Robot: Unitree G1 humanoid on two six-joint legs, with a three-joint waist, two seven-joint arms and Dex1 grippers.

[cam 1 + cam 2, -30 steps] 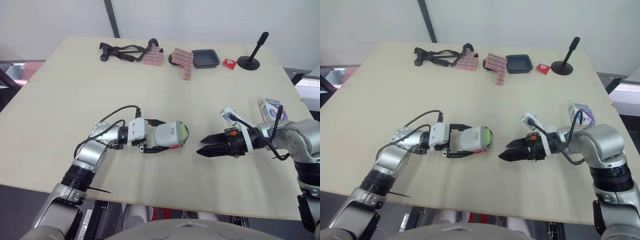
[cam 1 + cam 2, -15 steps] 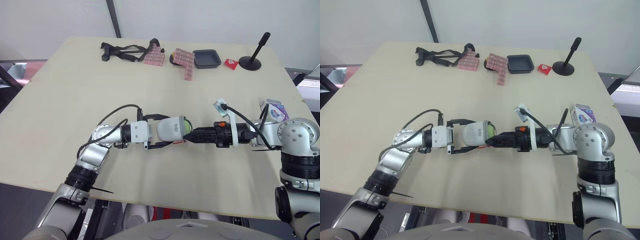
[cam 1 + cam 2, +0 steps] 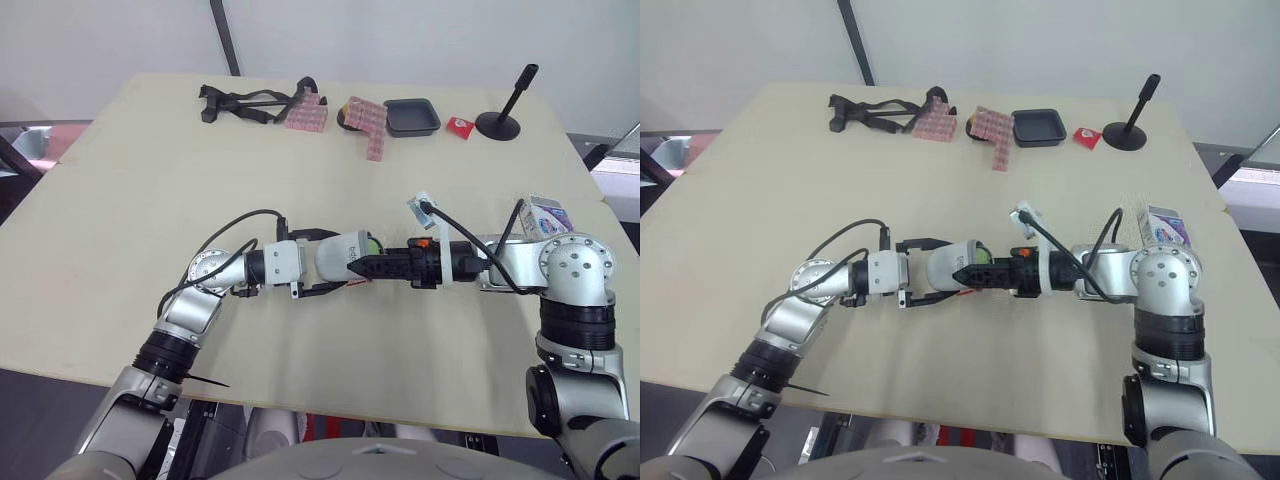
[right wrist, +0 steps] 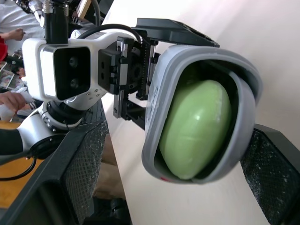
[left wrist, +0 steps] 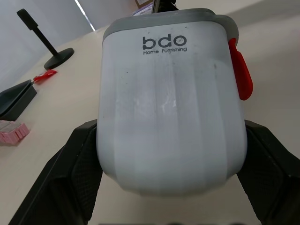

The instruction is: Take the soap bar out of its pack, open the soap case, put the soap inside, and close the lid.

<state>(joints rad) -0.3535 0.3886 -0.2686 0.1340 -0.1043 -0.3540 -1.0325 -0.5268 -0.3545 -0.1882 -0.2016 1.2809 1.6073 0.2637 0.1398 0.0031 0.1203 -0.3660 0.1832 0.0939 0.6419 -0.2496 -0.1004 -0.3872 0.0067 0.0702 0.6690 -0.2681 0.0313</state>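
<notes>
Bench (image 3: pixel 130 180): the two arms meet near its middle. The left gripper (image 3: pixel 330 264) is clamped across the soap case (image 5: pixel 171 93), which lies on its side with its mouth toward the right arm. The right gripper (image 3: pixel 372 268) is spread wide, one finger on each side of that mouth, gripping nothing; we cannot tell if it touches. The green soap (image 4: pixel 197 126) sits inside.

We judge that only closing the lid remains. Risks:
- The soap could slide out of the sideways case.
- An off-centre push could twist the case in the left grip.
- The same push could miss the red latch (image 5: pixel 241 70).

At the far edge are a stand (image 3: pixel 505 112), a black tray (image 3: pixel 411 116) and pink pads (image 3: pixel 367 122). The soap pack (image 3: pixel 546 216) lies by the right arm. Nothing stands in the way.
</notes>
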